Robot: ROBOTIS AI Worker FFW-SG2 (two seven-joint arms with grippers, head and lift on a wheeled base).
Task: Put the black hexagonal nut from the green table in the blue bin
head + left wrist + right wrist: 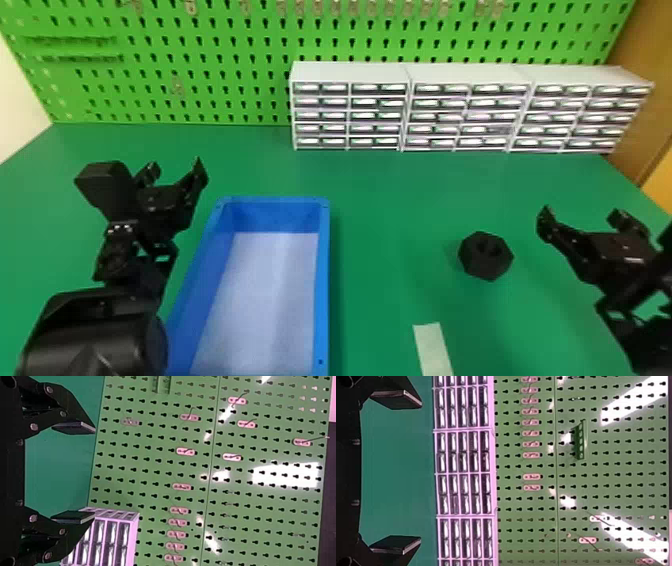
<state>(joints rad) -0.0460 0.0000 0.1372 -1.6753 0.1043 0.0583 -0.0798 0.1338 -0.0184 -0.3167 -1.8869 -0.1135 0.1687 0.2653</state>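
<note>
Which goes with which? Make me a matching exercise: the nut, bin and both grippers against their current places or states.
1. black hexagonal nut
2. left gripper
3. blue bin
4. right gripper

A. open, right of the nut
B. between left gripper and nut
C. on the green table, between bin and right gripper
D. open, left of the bin

1-C; 2-D; 3-B; 4-A

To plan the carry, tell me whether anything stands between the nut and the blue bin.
Nothing visible stands between the nut and the blue bin but the bin's own side wall; the pale strip lies flat, nearer the robot.
</note>
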